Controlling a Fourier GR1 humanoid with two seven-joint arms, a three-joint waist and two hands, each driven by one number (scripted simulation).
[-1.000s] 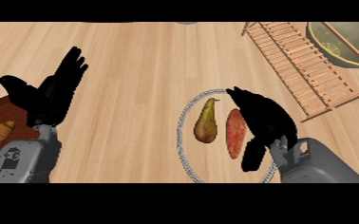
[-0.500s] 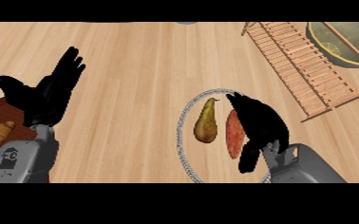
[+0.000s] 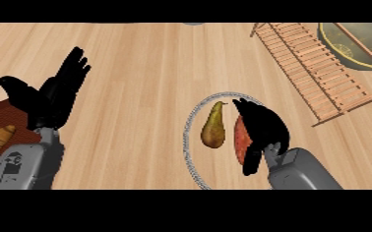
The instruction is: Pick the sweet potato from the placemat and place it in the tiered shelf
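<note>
Head view: black right hand (image 3: 263, 128) curled over orange-red oblong sweet potato (image 3: 241, 138) on round grey-rimmed placemat (image 3: 187, 135).
Likely stiff, moderately heavy, rough-skinned; grip mid-body. Left hand (image 3: 54, 98) open, resting.

The reddish-orange sweet potato (image 3: 240, 138) lies lengthwise on the round, grey-rimmed placemat (image 3: 195, 155) at lower centre-right, my right hand (image 3: 265, 128) curled over it. The slatted wooden tiered shelf (image 3: 312, 73) slants across the upper right.

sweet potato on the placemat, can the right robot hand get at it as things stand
Probably yes. The right robot hand is right over the sweet potato, hiding its right side, and nothing shows between them. The pear lies to its left on the same placemat.
</note>
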